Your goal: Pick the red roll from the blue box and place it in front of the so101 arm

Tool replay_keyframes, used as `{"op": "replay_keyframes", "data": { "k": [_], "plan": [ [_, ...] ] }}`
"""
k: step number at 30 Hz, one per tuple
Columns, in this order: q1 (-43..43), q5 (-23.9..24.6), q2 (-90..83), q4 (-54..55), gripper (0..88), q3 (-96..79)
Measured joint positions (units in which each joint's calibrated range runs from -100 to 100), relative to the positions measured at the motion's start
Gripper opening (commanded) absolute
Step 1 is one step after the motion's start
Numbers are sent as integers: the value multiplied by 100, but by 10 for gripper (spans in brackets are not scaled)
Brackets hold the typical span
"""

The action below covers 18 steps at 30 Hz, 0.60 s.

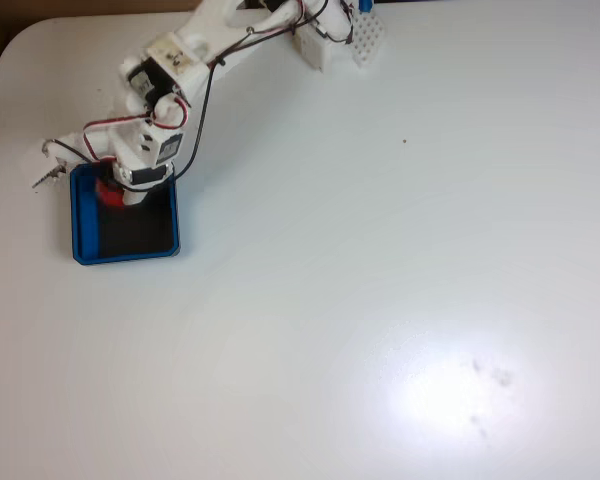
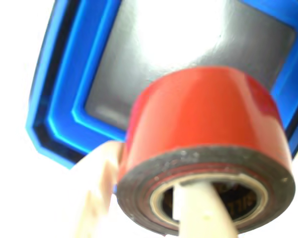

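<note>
In the fixed view the blue box (image 1: 125, 248) sits at the table's left, the so101 arm (image 1: 180, 70) reaching down into it. The wrist view shows the gripper (image 2: 154, 208) closed on the red roll (image 2: 206, 124), one finger through its core, over the box floor. This looks like the pick step; next, lift clear of the rim and carry it toward the arm's front.

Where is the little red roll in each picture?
Fixed view: the small red tape roll peeks out at the top left corner of the shallow blue square box, under the white gripper.
Wrist view: the red tape roll is huge in the lower right, with one white finger poking through its hollow core.
Shared landmark: the blue box with its black floor.
</note>
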<state>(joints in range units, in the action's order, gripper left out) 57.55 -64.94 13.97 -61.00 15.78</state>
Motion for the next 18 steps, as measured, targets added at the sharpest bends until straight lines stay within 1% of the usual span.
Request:
{"op": "replay_keyframes", "data": {
  "k": [3,6,8,13,18],
  "plan": [
    [-109,-42,-525,-8,14,0],
    [-376,-250,-1008,-115,14,0],
    [-633,-442,-1338,-369,15,-54],
    [-1465,-743,-2151,-1502,16,-188],
    [-2494,-760,-2574,-2791,16,-188]
  ]
}}
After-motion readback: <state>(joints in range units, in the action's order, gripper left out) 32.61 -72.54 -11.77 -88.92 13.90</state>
